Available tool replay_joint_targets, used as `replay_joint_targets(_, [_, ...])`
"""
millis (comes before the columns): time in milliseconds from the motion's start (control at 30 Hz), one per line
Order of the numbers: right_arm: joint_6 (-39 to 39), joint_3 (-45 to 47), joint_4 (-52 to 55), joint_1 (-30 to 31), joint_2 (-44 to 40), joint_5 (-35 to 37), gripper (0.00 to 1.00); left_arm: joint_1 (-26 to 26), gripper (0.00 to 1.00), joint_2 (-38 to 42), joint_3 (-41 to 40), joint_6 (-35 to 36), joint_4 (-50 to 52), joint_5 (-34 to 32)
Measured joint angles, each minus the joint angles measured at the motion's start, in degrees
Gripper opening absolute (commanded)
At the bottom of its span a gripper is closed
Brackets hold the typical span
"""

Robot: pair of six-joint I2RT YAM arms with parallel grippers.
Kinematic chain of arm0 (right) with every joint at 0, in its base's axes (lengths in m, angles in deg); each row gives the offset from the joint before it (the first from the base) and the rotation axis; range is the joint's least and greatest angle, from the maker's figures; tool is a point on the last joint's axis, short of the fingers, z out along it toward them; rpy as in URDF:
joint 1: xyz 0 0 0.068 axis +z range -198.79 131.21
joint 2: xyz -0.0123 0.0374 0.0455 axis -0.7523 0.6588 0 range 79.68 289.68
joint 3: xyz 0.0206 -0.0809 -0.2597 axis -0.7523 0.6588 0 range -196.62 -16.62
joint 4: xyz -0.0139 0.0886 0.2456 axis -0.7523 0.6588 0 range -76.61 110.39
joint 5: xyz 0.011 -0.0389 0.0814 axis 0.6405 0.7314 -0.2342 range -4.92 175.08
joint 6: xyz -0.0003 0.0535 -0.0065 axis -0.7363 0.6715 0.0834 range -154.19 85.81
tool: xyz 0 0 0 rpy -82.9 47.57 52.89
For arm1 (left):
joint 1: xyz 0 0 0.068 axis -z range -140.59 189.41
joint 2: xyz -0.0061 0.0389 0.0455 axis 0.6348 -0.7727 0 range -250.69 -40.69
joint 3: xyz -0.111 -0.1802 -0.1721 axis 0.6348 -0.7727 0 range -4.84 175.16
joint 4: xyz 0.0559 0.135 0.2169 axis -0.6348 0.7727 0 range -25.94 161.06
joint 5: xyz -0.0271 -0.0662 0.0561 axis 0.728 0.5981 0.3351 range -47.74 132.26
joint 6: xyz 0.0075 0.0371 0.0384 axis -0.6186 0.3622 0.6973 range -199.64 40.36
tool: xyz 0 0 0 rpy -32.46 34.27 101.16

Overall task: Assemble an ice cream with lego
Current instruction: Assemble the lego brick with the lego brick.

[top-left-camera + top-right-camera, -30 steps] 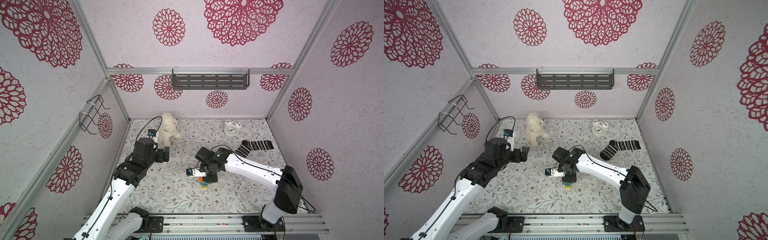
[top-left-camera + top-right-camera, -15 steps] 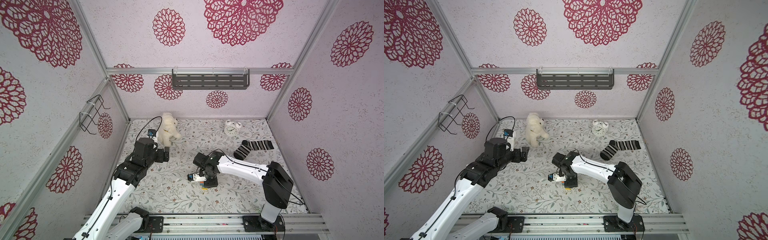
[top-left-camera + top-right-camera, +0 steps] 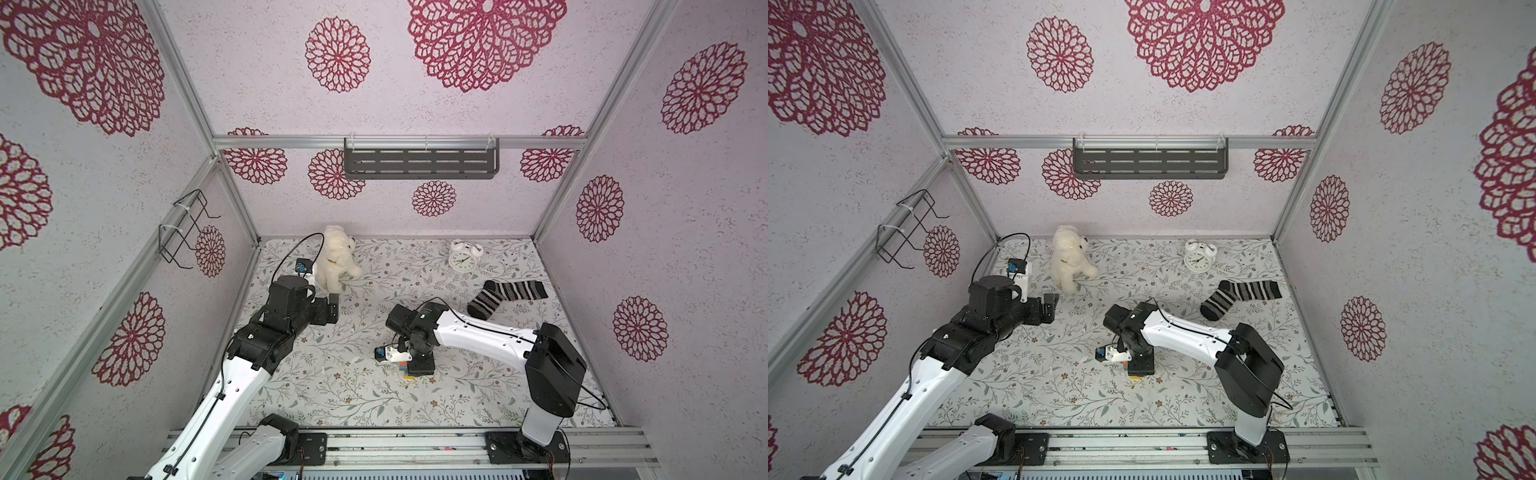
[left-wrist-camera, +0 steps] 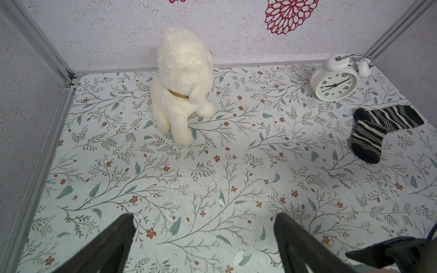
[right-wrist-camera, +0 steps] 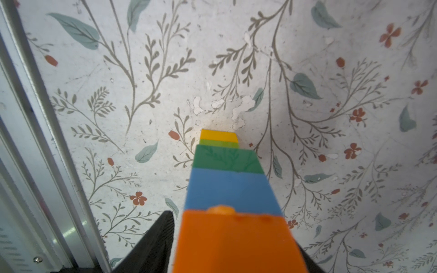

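Observation:
The ice cream (image 5: 229,184) stands upright on the floral table: yellow at the foot, then lime, green and light-blue bricks, with the orange brick on top. My right gripper (image 5: 234,236) hangs straight above it, straddling the orange brick. It is open, and a thin strip of table shows between one finger (image 5: 163,234) and the brick. In both top views the stack (image 3: 404,371) (image 3: 1130,371) peeks out beside the right gripper (image 3: 419,365) (image 3: 1140,365). My left gripper (image 4: 204,219) (image 3: 332,309) hovers open and empty at the left, far from the stack.
A white plush dog (image 3: 336,257) sits at the back left. An alarm clock (image 3: 462,259) and a striped sock (image 3: 505,295) lie at the back right. A grey shelf (image 3: 419,162) hangs on the back wall and a wire rack (image 3: 183,228) on the left wall.
The right arm has folded in and dropped lower over the stack. Its jaws have parted from the orange brick. The left arm has not moved.

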Motion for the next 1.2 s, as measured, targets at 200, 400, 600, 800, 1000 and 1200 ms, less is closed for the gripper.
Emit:
replay_joint_targets(200, [0.0, -0.5, 0.0, -0.3, -2.0, -0.5, 0.67, 0.0, 0.97, 0.1, 0.0, 0.2, 0.0, 0.3])
replay_joint_targets(400, [0.1, -0.5, 0.0, -0.5, -3.2, -1.1, 0.69, 0.0, 0.97, 0.1, 0.0, 0.5, 0.0, 1.2])
replay_joint_targets(600, [1.0, 1.3, -1.1, -1.2, -8.5, -2.8, 0.7, 0.0, 0.97, 0.5, 0.0, 1.0, -0.1, 1.8])
replay_joint_targets(800, [3.2, 6.9, -6.6, -2.8, -19.3, -5.7, 0.71, -0.1, 0.97, 0.8, 0.0, 1.8, -0.2, 4.9])
replay_joint_targets(1000, [10.7, 20.3, -18.5, -3.8, -32.4, -9.0, 0.71, -0.1, 0.97, 4.0, -2.3, 3.7, -2.2, 11.6])
replay_joint_targets(1200, [23.6, 39.1, -36.3, -6.4, -47.3, -12.4, 0.71, 0.5, 0.97, 6.8, -4.6, 6.6, -5.3, 21.0])
